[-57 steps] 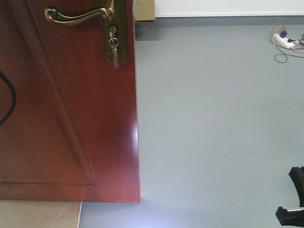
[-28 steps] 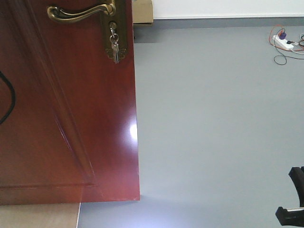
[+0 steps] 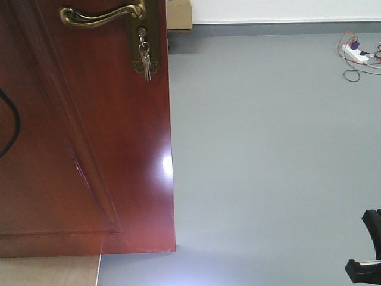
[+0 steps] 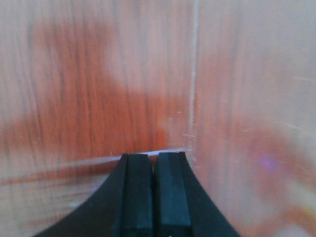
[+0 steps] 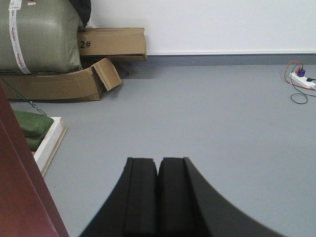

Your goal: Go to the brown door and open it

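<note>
The glossy reddish-brown door (image 3: pixel 83 149) fills the left of the front view, and its free edge runs down near the middle. Its brass lever handle (image 3: pixel 101 15) sits at the top, with keys (image 3: pixel 144 59) hanging from the lock below it. In the left wrist view my left gripper (image 4: pixel 154 155) is shut and empty, its tips close against the door's wood (image 4: pixel 98 89). My right gripper (image 5: pixel 158 160) is shut and empty over the grey floor, with the door's edge (image 5: pixel 19 192) at its lower left. A black part of the right arm (image 3: pixel 366 250) shows at the bottom right.
Grey floor (image 3: pixel 268 149) stretches to the right of the door. A white power strip with cables (image 3: pixel 357 53) lies far right. Cardboard boxes (image 5: pixel 111 44), a large green sack (image 5: pixel 42 37) and a white-edged board with green bags (image 5: pixel 49 140) stand beyond the door by the white wall.
The door and handle shifted slightly in the front view a second ago and the keys swung. Over the last half second almost nothing moved.
</note>
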Tool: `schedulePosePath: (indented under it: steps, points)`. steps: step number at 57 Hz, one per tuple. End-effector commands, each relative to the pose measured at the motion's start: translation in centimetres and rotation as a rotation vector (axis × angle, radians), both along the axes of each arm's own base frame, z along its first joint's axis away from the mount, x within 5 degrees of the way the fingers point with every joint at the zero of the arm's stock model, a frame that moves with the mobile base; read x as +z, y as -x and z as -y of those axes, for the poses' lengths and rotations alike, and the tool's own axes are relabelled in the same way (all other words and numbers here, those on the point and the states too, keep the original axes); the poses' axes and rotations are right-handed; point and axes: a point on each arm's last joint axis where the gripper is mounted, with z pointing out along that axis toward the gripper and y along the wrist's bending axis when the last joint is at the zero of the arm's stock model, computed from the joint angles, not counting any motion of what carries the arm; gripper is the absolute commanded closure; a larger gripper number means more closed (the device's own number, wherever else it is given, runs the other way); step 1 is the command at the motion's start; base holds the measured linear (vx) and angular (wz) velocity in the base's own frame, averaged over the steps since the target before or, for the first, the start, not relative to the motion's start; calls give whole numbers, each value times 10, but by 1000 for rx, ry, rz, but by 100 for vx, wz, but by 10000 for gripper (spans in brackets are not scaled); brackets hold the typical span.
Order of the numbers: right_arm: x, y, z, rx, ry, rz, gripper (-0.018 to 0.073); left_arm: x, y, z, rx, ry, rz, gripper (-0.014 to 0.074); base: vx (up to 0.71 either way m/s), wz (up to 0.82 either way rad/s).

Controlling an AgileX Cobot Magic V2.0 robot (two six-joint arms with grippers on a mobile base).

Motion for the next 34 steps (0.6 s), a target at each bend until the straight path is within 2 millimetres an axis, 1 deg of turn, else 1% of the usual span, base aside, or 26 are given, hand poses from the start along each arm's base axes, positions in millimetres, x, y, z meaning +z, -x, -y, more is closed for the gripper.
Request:
schedulePosePath:
  steps: [1,34]
  points:
    - [6,-2,0,-2,5,80,559,20,11,3,-31,55,57,530,0,0]
    - [6,-2,0,-2,5,80,559,20,11,3,-31,55,57,530,0,0]
